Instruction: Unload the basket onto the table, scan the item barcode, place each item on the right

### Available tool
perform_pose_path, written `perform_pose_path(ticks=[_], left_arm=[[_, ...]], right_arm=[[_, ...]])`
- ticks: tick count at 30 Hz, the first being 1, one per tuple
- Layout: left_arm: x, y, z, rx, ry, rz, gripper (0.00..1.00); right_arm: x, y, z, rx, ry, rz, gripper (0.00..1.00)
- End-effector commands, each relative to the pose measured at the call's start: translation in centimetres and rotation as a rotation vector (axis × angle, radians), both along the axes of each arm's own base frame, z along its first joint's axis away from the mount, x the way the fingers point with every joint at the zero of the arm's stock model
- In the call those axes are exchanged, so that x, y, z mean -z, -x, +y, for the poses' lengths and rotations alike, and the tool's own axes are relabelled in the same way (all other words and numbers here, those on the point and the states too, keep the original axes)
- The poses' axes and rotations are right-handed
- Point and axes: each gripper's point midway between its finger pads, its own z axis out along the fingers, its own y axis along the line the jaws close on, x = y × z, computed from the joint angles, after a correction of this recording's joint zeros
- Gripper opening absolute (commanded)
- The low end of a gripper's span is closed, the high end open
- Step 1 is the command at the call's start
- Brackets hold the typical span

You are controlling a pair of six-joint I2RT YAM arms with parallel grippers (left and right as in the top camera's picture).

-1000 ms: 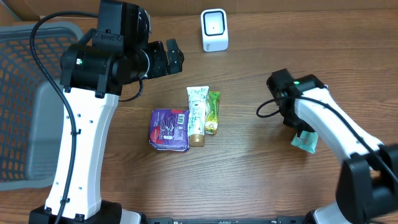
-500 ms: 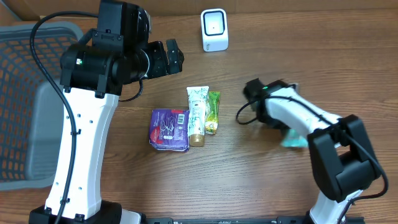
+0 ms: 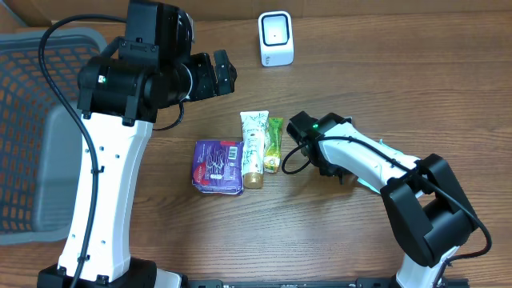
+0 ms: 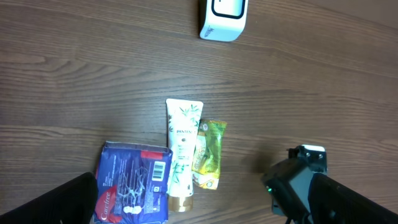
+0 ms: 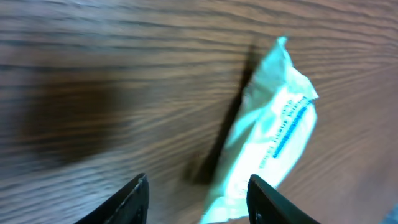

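Note:
A teal packet [image 5: 273, 137] lies flat on the wooden table in the right wrist view, its lower end reaching in between my right gripper's [image 5: 198, 202] fingers, which stand open around it without touching. From overhead that gripper [image 3: 336, 170] sits just right of the green sachet [image 3: 273, 145], and the arm covers the packet. A white tube [image 3: 254, 148] and a purple pack [image 3: 218, 166] with its barcode up lie left of the sachet. The white scanner [image 3: 276, 38] stands at the back. My left gripper [image 4: 199, 205] hangs open high above these items.
A grey mesh basket [image 3: 32, 128] fills the left side of the table. The left arm's tall white column [image 3: 104, 200] rises between the basket and the items. The right arm's wrist [image 4: 298, 186] shows at the lower right of the left wrist view.
The right arm has swung left across the table towards the green sachet. Its jaws have parted and let go of the teal packet. The left arm has not moved.

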Motion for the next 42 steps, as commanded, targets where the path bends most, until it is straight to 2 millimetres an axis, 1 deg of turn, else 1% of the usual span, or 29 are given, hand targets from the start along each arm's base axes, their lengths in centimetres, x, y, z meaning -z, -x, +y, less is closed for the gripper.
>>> perform_pose_path(ticks=[1,3,6,15,16,17,19,24,28,31,35,37,38,39,42], left_arm=[[-0.1,0.1,0.2,0.012,-0.007,-0.007,1.00],[-0.1,0.1,0.2,0.012,-0.007,-0.007,0.99],[-0.1,0.1,0.2,0.012,-0.007,-0.007,1.00],[-0.1,0.1,0.2,0.012,-0.007,-0.007,1.00],[-0.1,0.1,0.2,0.012,-0.007,-0.007,1.00],[-0.1,0.1,0.2,0.012,-0.007,-0.007,1.00],[-0.1,0.1,0.2,0.012,-0.007,-0.007,1.00],[-0.1,0.1,0.2,0.012,-0.006,-0.007,1.00],[-0.1,0.1,0.2,0.012,-0.007,-0.007,0.99],[-0.1,0.1,0.2,0.012,-0.007,-0.007,1.00],[-0.1,0.1,0.2,0.012,-0.007,-0.007,1.00],[-0.1,0.1,0.2,0.012,-0.007,-0.007,1.00],[-0.1,0.1,0.2,0.012,-0.007,-0.007,0.99],[-0.1,0.1,0.2,0.012,-0.007,-0.007,0.99],[-0.1,0.1,0.2,0.012,-0.006,-0.007,0.99]], right_arm=[[-1.0,-0.8,-1.0,0.034,0.019,-0.025,0.52],[-1.0,-0.6,-1.5,0.048,0.024,-0.013,0.52],[-0.6,-0.2,-1.7,0.055,0.018,0.003,0.53],[1.7,0.8,-1.4,0.024,-0.027,0.049,0.57],[1.7,0.9,-1.7,0.026,-0.014,0.042,0.58],[1.7,0.9,-2.1,0.025,0.010,0.035,0.63],[1.7,1.0,-2.6,0.022,0.034,0.033,0.69],[2.2,1.5,-3.5,0.089,0.037,0.013,0.70],[3.7,1.7,-4.4,0.128,0.010,-0.003,0.69],[4.8,2.1,-4.7,0.167,-0.035,0.004,0.61],[5.4,2.3,-4.6,0.188,-0.068,0.015,0.44],[5.4,2.3,-4.6,0.188,-0.068,0.015,0.30],[5.4,2.3,-4.6,0.188,-0.068,0.014,0.19],[5.4,2.1,-4.5,0.178,-0.071,0.013,0.04],[5.4,2.0,-4.4,0.172,-0.076,0.012,0.04]])
